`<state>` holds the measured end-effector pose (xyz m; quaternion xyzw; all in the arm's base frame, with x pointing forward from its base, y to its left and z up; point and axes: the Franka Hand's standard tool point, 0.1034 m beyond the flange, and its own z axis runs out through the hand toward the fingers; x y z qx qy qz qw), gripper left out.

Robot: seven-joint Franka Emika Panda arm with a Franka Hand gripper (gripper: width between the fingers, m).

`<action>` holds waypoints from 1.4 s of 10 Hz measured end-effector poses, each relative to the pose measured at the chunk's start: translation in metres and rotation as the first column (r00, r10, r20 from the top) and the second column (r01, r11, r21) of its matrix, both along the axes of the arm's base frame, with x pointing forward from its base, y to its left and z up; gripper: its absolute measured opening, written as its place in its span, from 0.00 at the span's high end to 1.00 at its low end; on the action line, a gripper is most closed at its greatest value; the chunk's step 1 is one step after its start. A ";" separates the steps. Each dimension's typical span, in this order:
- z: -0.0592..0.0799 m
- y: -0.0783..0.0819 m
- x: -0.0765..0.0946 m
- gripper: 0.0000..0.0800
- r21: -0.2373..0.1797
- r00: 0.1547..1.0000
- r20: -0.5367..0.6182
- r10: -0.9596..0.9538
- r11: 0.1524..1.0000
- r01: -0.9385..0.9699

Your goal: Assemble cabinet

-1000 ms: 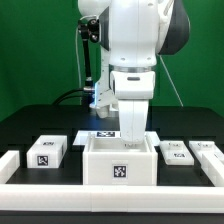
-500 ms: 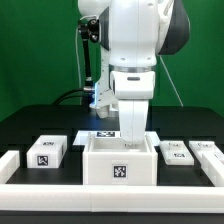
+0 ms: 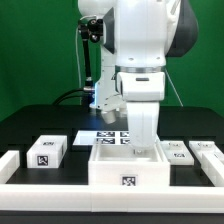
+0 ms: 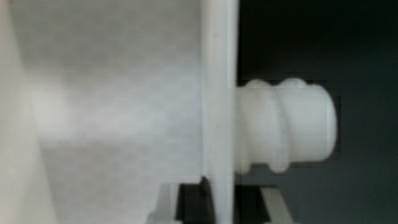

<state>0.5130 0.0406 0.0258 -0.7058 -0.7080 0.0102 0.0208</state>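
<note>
Though half hidden by the rim in the exterior view, down inside the cabinet [image 3: 105, 172] at its far wall, toward the exterior view's right end: gripper [image 3: 148, 146], pointing straight down. Looks clamped on that wall. Backed by the wrist view: dark fingers [image 4: 192, 208] on either side of a thin white panel edge (contact itself blurred, so read as pinched, not proven). Same view: broad white face on one side of the panel, dark background on the other, with a ribbed white round stub [image 4: 288, 120] sticking out past the panel. Owner of the stub: unclear.

Cabinet position: front centre of the black table [image 3: 30, 125], open side up, flat on its base, square to the camera. One black-and-white tag [image 3: 128, 181] on the near face. Just behind the white rail [image 3: 50, 202] along the front edge; touching or not, can't tell.

Marker board [image 3: 108, 139] right behind the cabinet, flat on the table, partly covered by the arm [image 3: 140, 50].

Left block [image 3: 45, 152] to the exterior view's left, small, white, two tags showing, clear of the cabinet. To the exterior view's right: near right block [image 3: 178, 152] just beside the cabinet's corner, far right block [image 3: 208, 150] further out, both tagged.
</note>
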 end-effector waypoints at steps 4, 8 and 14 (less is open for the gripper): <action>0.003 0.042 0.011 0.96 0.026 1.000 0.011 -0.019 0.999 0.019; 0.000 0.084 0.008 0.96 0.053 1.000 0.008 0.000 0.999 0.000; -0.002 0.084 0.010 0.86 0.055 1.000 0.007 0.007 0.998 -0.007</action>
